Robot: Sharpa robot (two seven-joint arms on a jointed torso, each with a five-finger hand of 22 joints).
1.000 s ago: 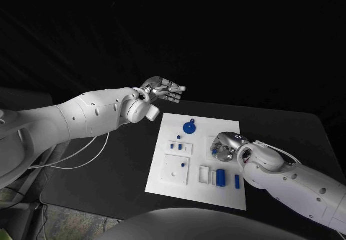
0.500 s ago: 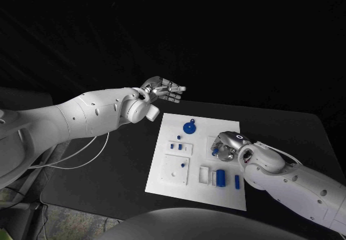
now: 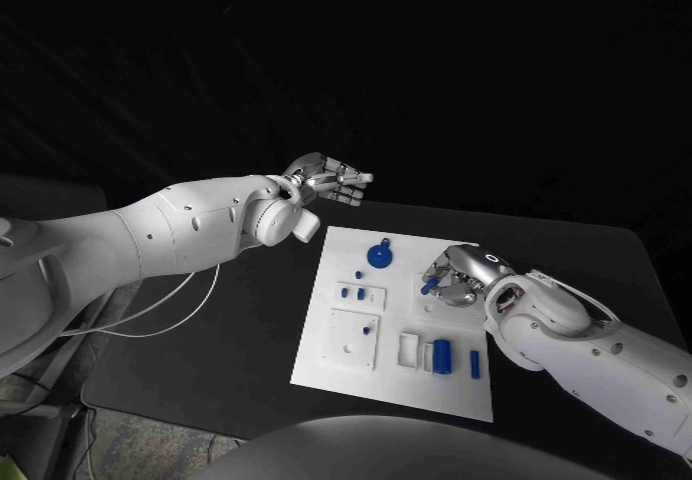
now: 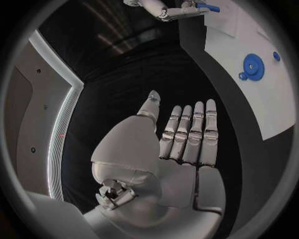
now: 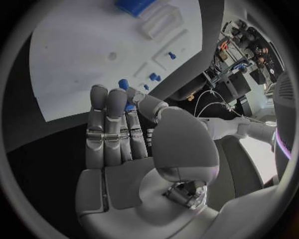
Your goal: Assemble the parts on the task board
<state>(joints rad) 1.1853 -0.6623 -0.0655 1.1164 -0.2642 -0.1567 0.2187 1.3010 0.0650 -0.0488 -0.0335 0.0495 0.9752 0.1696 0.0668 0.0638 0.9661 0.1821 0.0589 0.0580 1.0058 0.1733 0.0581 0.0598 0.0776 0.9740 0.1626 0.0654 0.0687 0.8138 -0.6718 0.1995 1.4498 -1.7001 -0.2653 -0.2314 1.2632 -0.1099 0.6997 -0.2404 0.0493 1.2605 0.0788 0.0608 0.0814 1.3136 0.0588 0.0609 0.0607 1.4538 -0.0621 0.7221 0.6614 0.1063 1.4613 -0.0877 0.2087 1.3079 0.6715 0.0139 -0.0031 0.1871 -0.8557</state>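
The white task board [image 3: 335, 362] lies in the middle of the black table. My right hand [image 3: 464, 276] hovers over the board's right side and pinches a small blue peg [image 3: 430, 286] between thumb and fingers; the peg also shows in the right wrist view [image 5: 122, 83] and the left wrist view [image 4: 209, 7]. A blue gear [image 3: 378, 256] lies near the board's far edge. Small blue pegs [image 3: 359, 294] stand in white blocks on the left part, and two blue bars [image 3: 441, 354] lie near the front. My left hand [image 3: 329, 180] hangs beyond the board's far left corner, fingers straight, holding nothing.
A white cable [image 3: 173, 312] curves over the table left of the board, under my left arm. Bare black table [image 3: 577, 260] extends to the right of the board and behind it. The table's left front edge runs close to the cable.
My right hand has lifted and shifted toward the board's far right edge, carrying the blue peg. The left hand has stayed still.
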